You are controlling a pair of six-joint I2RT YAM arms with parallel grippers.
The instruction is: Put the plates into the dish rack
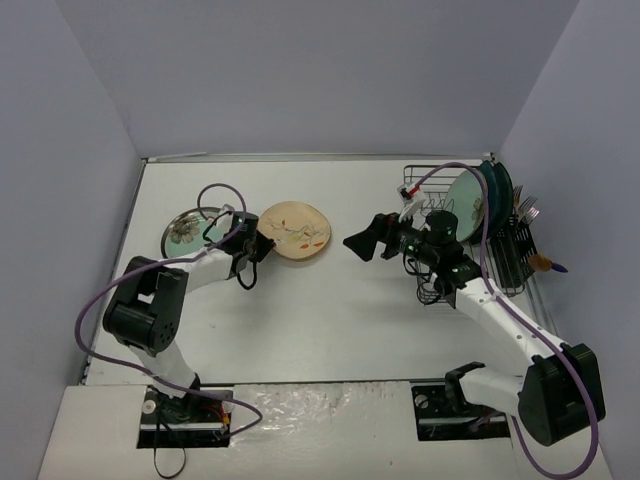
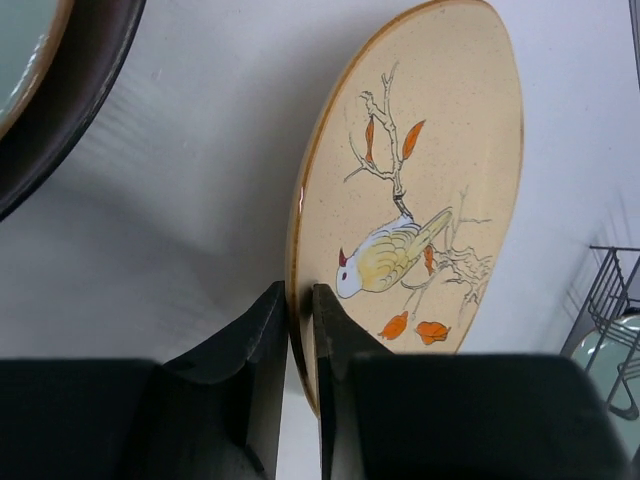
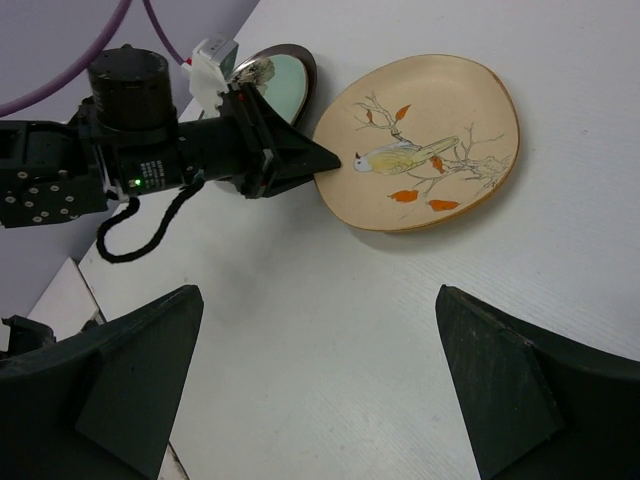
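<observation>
Three plates [image 1: 470, 203] stand in the dish rack [image 1: 520, 258]. Well left of it, the left gripper [image 2: 300, 295] is clamped on the rim of the cream bird plate [image 2: 430, 200]. Farther left lies the mint plate [image 1: 188, 230] on a dark plate. The right gripper [image 1: 365, 243], beside the rack, gapes wide and empty. Three plates remain to load.

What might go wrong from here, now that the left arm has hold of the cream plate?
The left gripper pinches only the rim of the cream plate, so the plate could slip or swing when lifted.
The green plate on a dark plate lies right beside it and might get bumped.
The open right gripper waits close by; a handover could clash.
</observation>
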